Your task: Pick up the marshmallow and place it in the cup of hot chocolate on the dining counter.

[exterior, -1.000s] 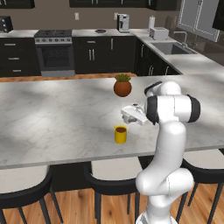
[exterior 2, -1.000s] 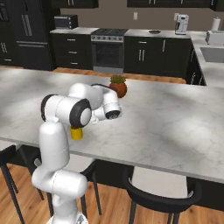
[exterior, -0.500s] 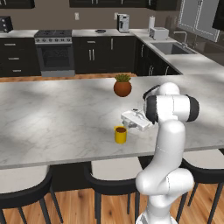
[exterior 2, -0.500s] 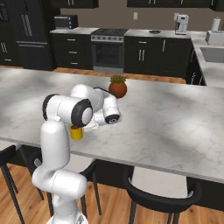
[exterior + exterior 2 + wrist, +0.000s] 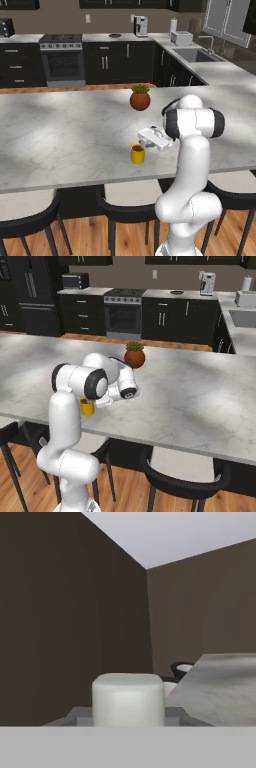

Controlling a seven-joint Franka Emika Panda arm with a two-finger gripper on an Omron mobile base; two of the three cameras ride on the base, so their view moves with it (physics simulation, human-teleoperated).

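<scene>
Marshmallow [image 5: 128, 698] picked up, fingers clamped on it (hand level, pointing sideways). Left: carry it over yellow cup [image 5: 137, 154] on surface [image 5: 60, 135] & drop.

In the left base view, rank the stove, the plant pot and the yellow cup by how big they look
1. Stove, the largest though farthest away.
2. Plant pot.
3. Yellow cup, the smallest though it stands nearest the camera.
</scene>
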